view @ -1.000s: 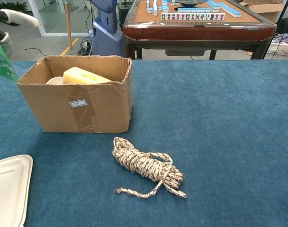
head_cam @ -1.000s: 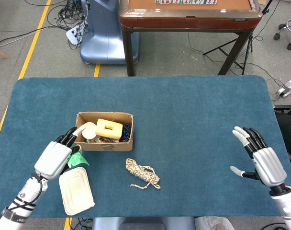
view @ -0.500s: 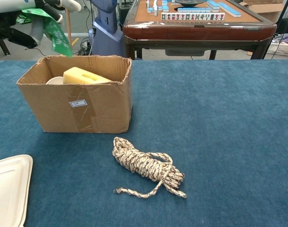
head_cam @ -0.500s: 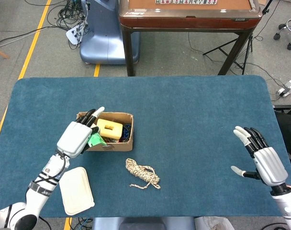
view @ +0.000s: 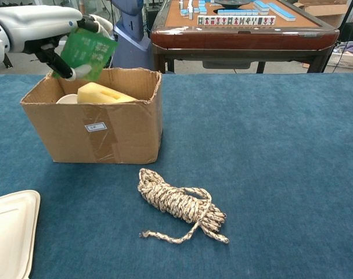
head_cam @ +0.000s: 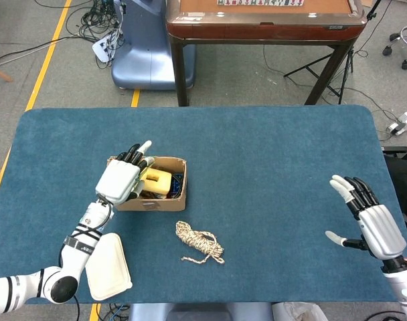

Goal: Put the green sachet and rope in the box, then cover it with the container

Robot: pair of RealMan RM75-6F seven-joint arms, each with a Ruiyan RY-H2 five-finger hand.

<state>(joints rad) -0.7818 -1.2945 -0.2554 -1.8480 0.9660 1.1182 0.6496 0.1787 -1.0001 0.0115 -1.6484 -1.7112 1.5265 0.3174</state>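
Cardboard box sits mid-table with a yellow sponge inside, white container and rope lying just before it, left hand pinching the green sachet over the box's opening, right hand spread, holding nothing, well off to the side.

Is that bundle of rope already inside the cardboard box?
No, the rope lies coiled on the blue table, in front of the box.
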